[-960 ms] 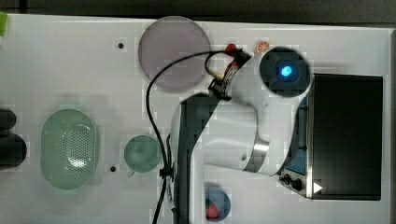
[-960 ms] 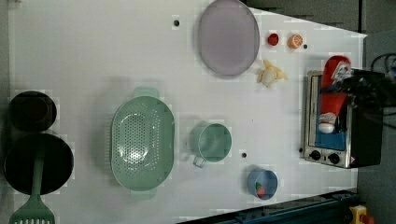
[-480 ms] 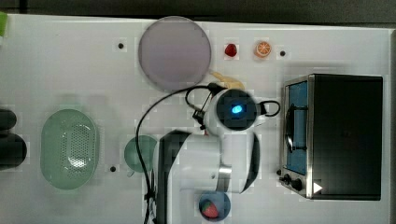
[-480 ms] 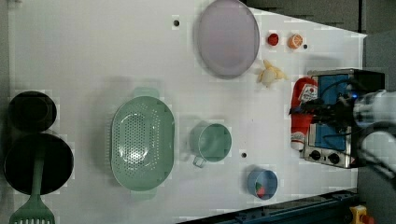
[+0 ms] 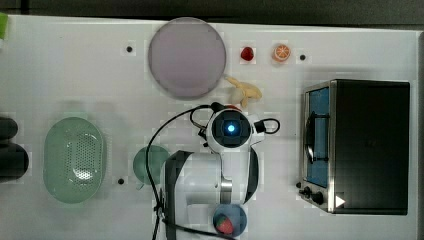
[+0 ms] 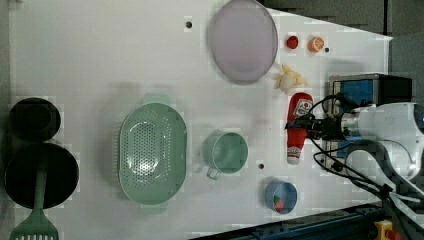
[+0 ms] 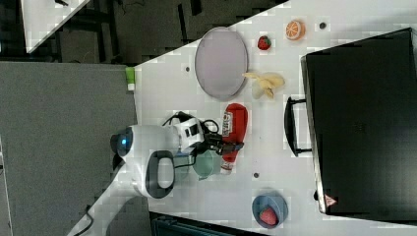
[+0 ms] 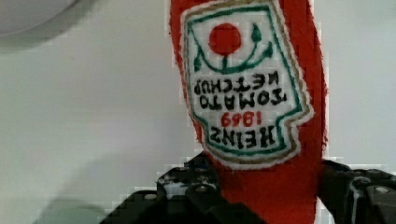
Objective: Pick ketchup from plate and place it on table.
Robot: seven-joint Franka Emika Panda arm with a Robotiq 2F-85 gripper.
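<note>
**Ketchup held over bare table, clear of the plate**

The table carries the whole layout: a toaster oven at the top view's right, a green perforated basket and a green cup toward the left view's middle, and the mauve-grey plate at the far edge. The plate is bare.

The Panda arm reaches in with its gripper clamped across the ketchup bottle. In the wrist view the dark jaws press both sides of the red body just beyond the white label, so the claw is partly closed on the bottle and nothing else.

The bottle lies off the plate, in the left view just below the peeled banana and between the cup and the oven front. Its long axis runs away from the plate: the base points toward the plate and banana, the tapered cap toward the small blue bowl. The gripper crosses that axis at mid-body, approaching from above.

Judgement: the carry appears largely complete; what remains is lowering and release. White tabletop shows behind the bottle, yet whether the bottle already touches it cannot be told. The banana beside the base is the nearest obstacle.
</note>
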